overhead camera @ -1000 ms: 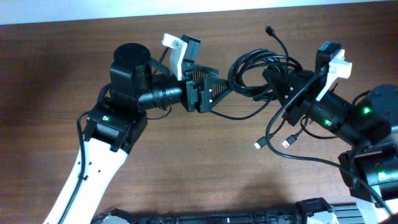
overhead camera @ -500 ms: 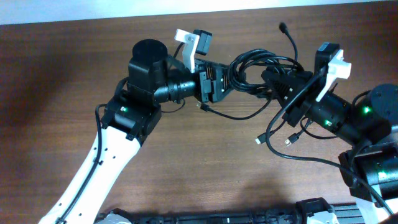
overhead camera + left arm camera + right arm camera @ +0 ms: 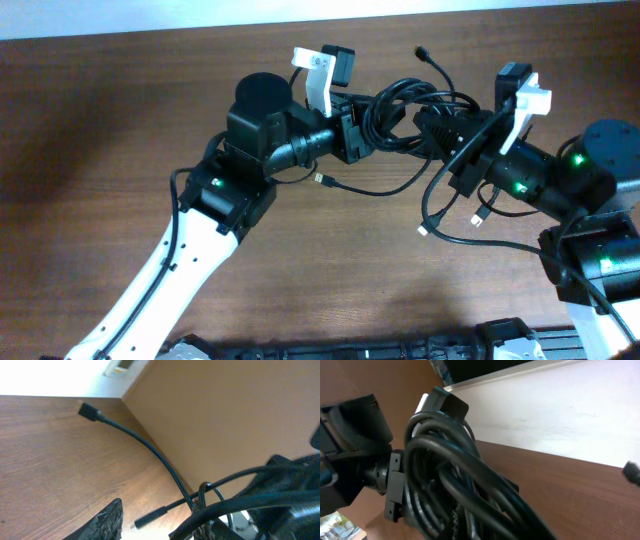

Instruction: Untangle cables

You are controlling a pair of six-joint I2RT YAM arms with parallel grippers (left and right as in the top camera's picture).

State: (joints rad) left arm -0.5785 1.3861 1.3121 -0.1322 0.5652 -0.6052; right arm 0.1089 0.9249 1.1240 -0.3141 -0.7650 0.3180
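**Coil lying between my two pincers**

Over the far part of the surface (image 3: 120, 120), the cables (image 3: 410, 100) are bunching in a loose coil, running left to right between my arms. My right pincer (image 3: 432, 128) is clenching its right side. My left pincer (image 3: 362, 125) is sitting at its left edge, and I cannot tell whether it is gripping.

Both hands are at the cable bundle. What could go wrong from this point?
1. The left hand is at the coiled cables that the right hand grips shut. Pulling apart here might tighten the loops rather than free them.
2. The loose plugs sit close to the right arm and could catch on it.
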